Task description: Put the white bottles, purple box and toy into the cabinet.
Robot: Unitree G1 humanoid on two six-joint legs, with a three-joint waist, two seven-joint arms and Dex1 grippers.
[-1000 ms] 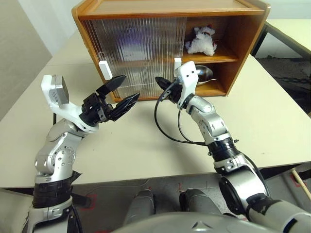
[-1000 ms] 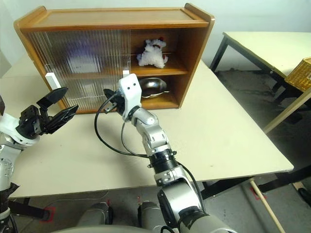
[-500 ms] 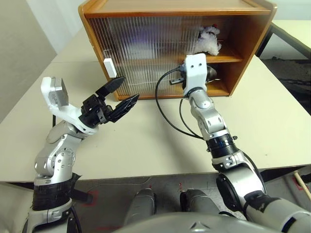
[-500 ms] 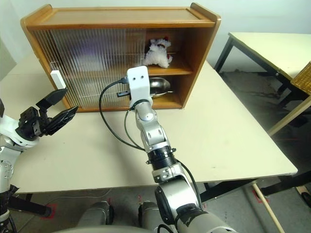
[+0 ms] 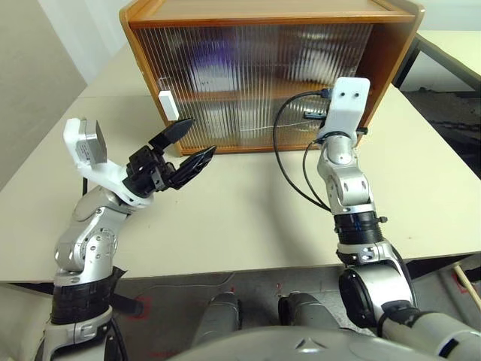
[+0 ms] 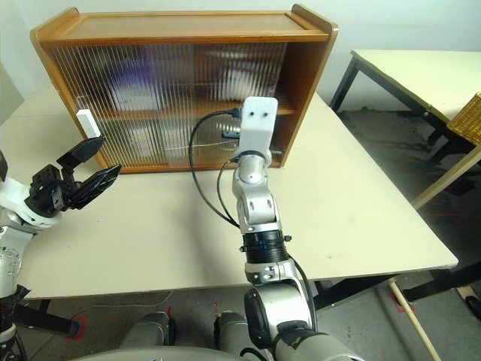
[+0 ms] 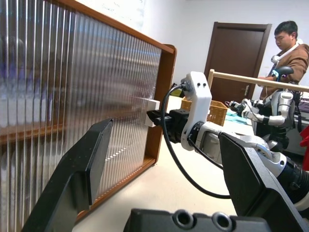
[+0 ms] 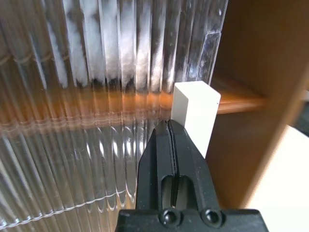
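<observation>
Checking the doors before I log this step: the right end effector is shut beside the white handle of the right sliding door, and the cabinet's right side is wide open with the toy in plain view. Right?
Not quite. The right end effector is shut beside the white handle, but the cabinet is nearly closed: the left eye view shows the right sliding door drawn across the right side.

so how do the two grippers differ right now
The left gripper has its two black fingers spread wide; the right gripper has its fingers pressed shut. The left gripper hangs over the bare table, apart from the cabinet; the right gripper is up against the white handle of the cabinet's right sliding door. Neither holds anything.
</observation>
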